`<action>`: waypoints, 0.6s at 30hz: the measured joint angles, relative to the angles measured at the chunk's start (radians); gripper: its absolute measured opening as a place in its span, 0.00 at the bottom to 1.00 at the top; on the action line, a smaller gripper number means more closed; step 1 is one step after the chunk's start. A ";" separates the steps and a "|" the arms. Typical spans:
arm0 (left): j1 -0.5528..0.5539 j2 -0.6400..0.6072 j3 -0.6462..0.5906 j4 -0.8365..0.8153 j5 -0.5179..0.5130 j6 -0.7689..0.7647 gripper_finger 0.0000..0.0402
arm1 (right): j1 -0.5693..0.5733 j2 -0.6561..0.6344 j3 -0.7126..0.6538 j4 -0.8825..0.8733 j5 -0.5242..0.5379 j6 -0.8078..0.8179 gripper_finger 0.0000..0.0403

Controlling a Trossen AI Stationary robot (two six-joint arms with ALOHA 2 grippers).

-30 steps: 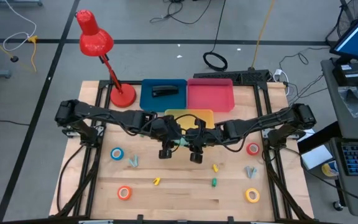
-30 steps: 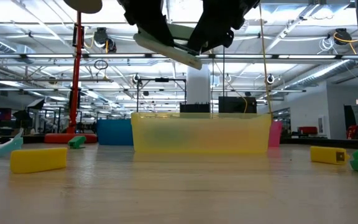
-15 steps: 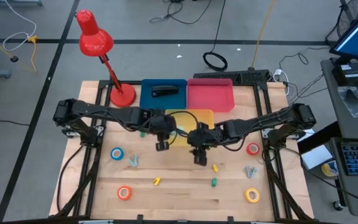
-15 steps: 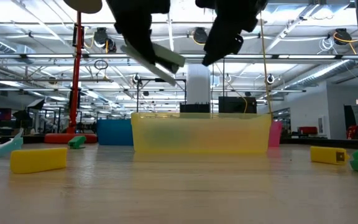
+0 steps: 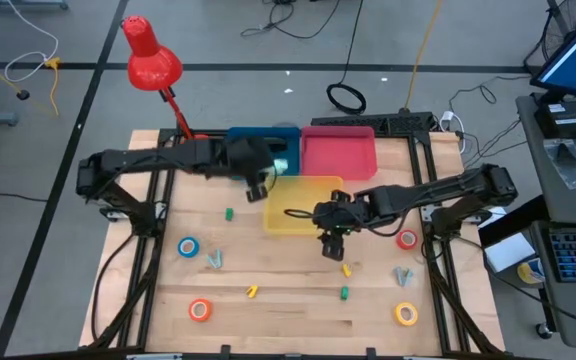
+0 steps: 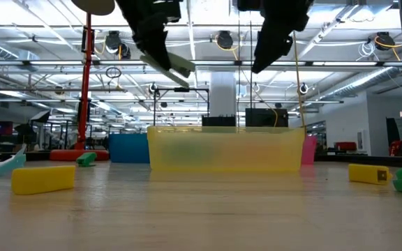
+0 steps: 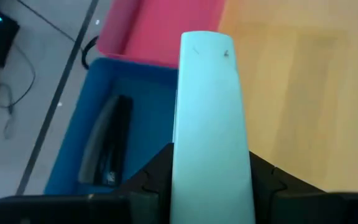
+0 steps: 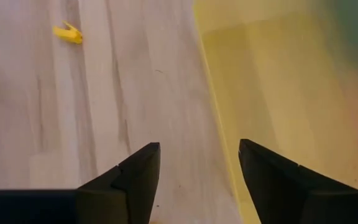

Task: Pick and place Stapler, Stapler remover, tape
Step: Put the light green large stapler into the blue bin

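Stapler (image 7: 209,124), pale mint and smooth, sits clamped in left gripper (image 5: 260,183) mid-frame over blue bin (image 5: 238,143); right gripper (image 8: 194,171) hangs spread, empty.

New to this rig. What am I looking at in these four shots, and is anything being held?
Two dark robot arms work at a wooden table. One shot looks straight down, one sits at table-top height, and one camera rides on each wrist.

The left gripper holds a pale green stapler over the edge of the blue bin, which already contains a black stapler. The right gripper is open and empty, above the table beside the yellow bin. A pink bin and a red lamp stand at the back.

On the table lie four tape rolls: blue, orange, red and yellow, plus small claw-shaped pieces, probably staple removers.
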 joint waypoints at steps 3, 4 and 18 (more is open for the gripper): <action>0.079 -0.002 -0.033 0.170 0.120 0.086 0.30 | 0.001 -0.026 0.000 -0.047 -0.001 0.001 0.51; 0.105 0.000 -0.052 0.214 0.164 0.104 0.30 | 0.000 -0.033 0.000 -0.056 -0.001 0.001 0.51; 0.374 0.024 -0.409 0.722 0.415 0.174 0.30 | -0.010 -0.145 -0.001 -0.142 0.005 0.002 0.51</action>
